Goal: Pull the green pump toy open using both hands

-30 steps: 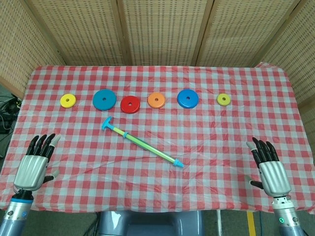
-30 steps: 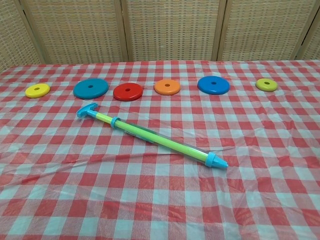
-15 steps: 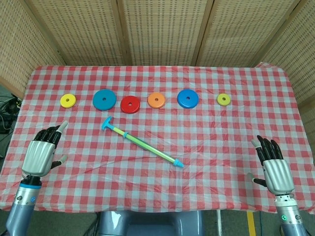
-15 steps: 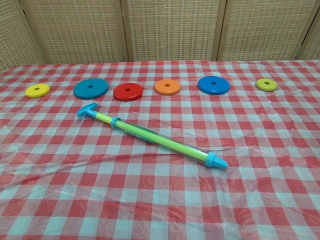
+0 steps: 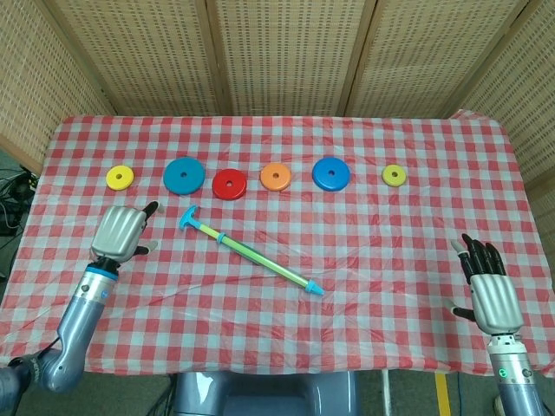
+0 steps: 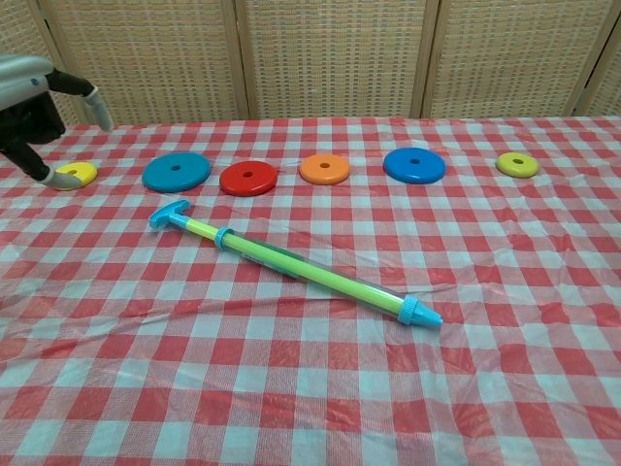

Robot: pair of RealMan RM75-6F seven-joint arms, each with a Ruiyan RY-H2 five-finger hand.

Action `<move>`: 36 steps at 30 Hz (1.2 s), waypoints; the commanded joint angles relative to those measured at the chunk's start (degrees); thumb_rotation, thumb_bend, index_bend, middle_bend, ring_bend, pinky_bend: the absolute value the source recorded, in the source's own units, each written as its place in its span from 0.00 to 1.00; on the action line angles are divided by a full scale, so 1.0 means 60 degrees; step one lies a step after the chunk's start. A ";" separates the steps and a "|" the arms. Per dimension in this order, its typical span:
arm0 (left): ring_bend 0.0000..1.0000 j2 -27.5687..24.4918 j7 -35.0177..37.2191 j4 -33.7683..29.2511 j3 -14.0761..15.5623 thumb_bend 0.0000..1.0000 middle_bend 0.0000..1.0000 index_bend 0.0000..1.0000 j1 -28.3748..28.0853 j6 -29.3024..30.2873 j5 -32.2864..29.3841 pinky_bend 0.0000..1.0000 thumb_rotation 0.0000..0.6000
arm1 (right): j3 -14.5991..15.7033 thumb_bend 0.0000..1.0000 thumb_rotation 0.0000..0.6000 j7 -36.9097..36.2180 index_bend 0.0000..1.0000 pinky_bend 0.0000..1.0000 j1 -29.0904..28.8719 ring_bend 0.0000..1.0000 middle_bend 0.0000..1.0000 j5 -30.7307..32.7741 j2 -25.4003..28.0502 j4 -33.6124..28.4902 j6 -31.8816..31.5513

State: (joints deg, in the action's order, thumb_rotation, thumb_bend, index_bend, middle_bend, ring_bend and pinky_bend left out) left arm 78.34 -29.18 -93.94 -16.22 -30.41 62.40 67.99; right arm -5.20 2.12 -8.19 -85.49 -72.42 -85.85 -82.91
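Note:
The green pump toy (image 5: 251,254) (image 6: 296,264) lies diagonally on the checked cloth, its blue T-handle (image 5: 188,217) (image 6: 170,214) at the upper left and its blue nozzle (image 5: 314,288) (image 6: 418,313) at the lower right. My left hand (image 5: 120,231) (image 6: 34,97) hovers left of the handle, empty, with its fingers apart, not touching the toy. My right hand (image 5: 491,293) is at the table's near right edge, fingers spread, holding nothing; only the head view shows it.
A row of discs lies behind the toy: yellow (image 5: 120,178), large blue (image 5: 184,176), red (image 5: 230,184), orange (image 5: 276,177), blue (image 5: 331,174) and small yellow (image 5: 395,175). Wicker screens stand behind the table (image 5: 381,260).
My left hand has moved forward and right, from the near left edge to just left of the toy's handle. My right hand has drifted slightly right and away from the near edge.

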 commanded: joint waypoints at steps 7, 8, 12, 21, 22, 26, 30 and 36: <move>0.85 0.0891 -0.1452 0.1156 -0.0456 0.18 0.93 0.41 -0.1744 -0.1471 -0.2639 0.73 1.00 | -0.0079 0.13 1.00 -0.0165 0.04 0.00 -0.0040 0.00 0.00 0.0193 -0.0059 0.0207 0.0110; 0.85 0.1063 -0.1577 0.1346 -0.0441 0.18 0.93 0.42 -0.1930 -0.1529 -0.2876 0.73 1.00 | -0.0093 0.13 1.00 -0.0174 0.04 0.00 -0.0049 0.00 0.00 0.0224 -0.0070 0.0233 0.0130; 0.85 0.1773 -0.1964 0.2261 -0.0390 0.18 0.93 0.43 -0.2616 -0.1797 -0.3663 0.73 1.00 | -0.0100 0.13 1.00 -0.0241 0.04 0.00 -0.0063 0.00 0.00 0.0253 -0.0076 0.0261 0.0160; 0.85 0.2610 -0.2493 0.3426 -0.0043 0.18 0.93 0.44 -0.3488 -0.2135 -0.4662 0.73 1.00 | -0.0158 0.13 1.00 -0.0472 0.04 0.00 -0.0037 0.00 0.00 0.0298 -0.0001 0.0255 0.0086; 0.85 0.2680 -0.2525 0.3522 -0.0008 0.18 0.93 0.45 -0.3550 -0.2148 -0.4746 0.73 1.00 | -0.0161 0.13 1.00 -0.0494 0.04 0.00 -0.0038 0.00 0.00 0.0301 0.0003 0.0262 0.0088; 0.85 0.2910 -0.2622 0.3788 0.0161 0.18 0.93 0.46 -0.3702 -0.2137 -0.4983 0.73 1.00 | -0.0175 0.13 1.00 -0.0606 0.04 0.00 -0.0044 0.00 0.00 0.0352 0.0014 0.0275 0.0132; 0.85 0.3128 -0.2729 0.4053 0.0286 0.19 0.93 0.47 -0.3851 -0.2155 -0.5240 0.73 1.00 | -0.0178 0.13 1.00 -0.0689 0.04 0.00 -0.0048 0.00 0.00 0.0365 0.0040 0.0279 0.0152; 0.85 0.3387 -0.2773 0.4431 0.0394 0.19 0.93 0.47 -0.4050 -0.2161 -0.5455 0.73 1.00 | -0.0196 0.13 1.00 -0.0784 0.04 0.00 -0.0039 0.00 0.00 0.0367 0.0067 0.0278 0.0118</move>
State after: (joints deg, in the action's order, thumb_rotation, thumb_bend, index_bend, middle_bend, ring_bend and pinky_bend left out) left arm 98.42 -45.78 -67.64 -13.98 -54.49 49.47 35.47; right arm -6.37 -2.59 -8.42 -83.29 -72.03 -84.17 -82.20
